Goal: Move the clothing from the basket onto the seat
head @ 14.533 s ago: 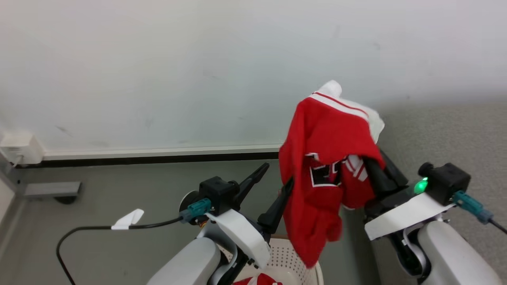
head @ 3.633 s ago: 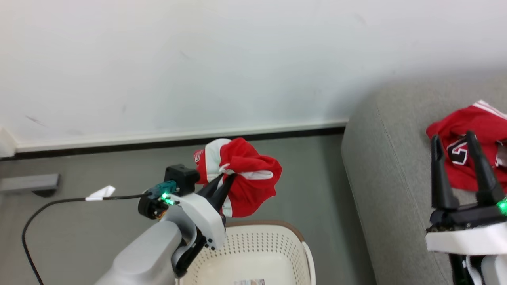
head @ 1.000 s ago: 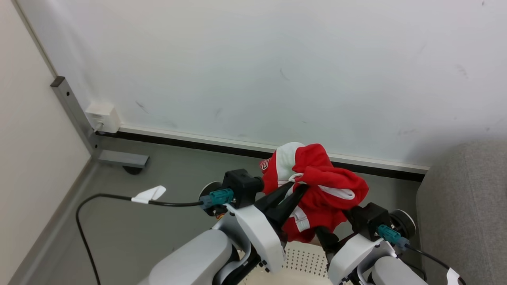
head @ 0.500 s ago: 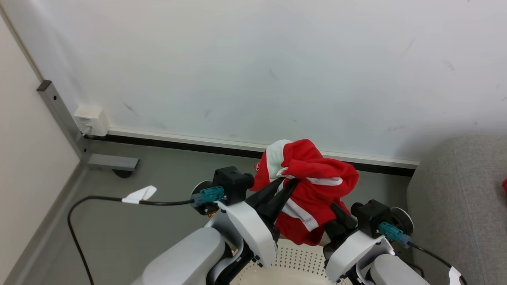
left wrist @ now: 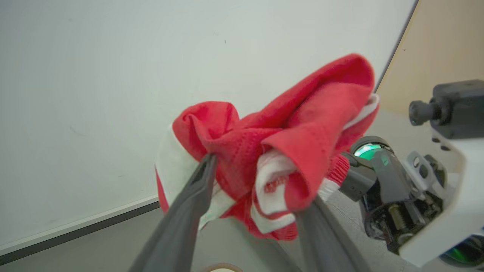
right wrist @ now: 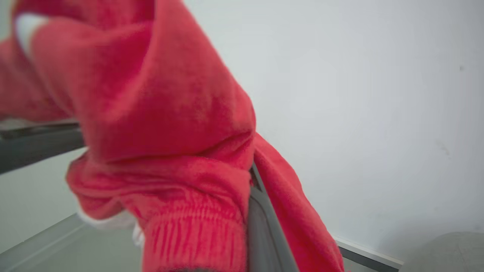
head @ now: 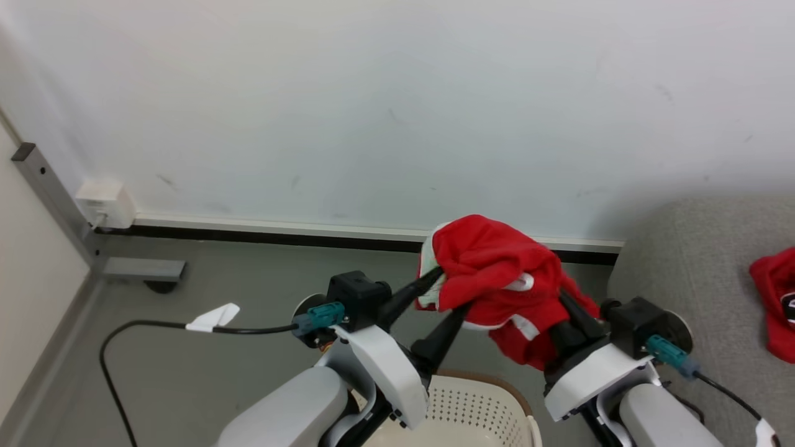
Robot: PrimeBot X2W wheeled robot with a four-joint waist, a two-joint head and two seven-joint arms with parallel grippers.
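While the clothing (head: 490,261) hangs bunched in the air over the far rim of the basket (head: 504,401), both arms reach up into it from below. The right pincer (head: 566,308) rises steeply from its pale wrist with its fingers together, clamped on the lower right folds of the cloth; its wrist view shows red fabric (right wrist: 170,113) wrapped close round one dark finger (right wrist: 261,226). The left pincer (head: 451,290) slants up and to the right with its fingers apart, and the bundle (left wrist: 287,132) drapes across both tips (no longer pinched).

Half a second ago the left fingers were closed on the cloth; now they have parted. A second ago the right pincer was open below the bundle, and it has since shut on it. The head camera has also swung right, bringing in more of the seat (head: 683,248).

A second red garment (head: 773,304) lies on the seat's top, well apart from the arms. Behind stand a pale wall (head: 372,93) and grey floor (head: 217,273); a black cable (head: 143,326) with a white tag trails to the left wrist. The basket sits just beside the seat's near corner.
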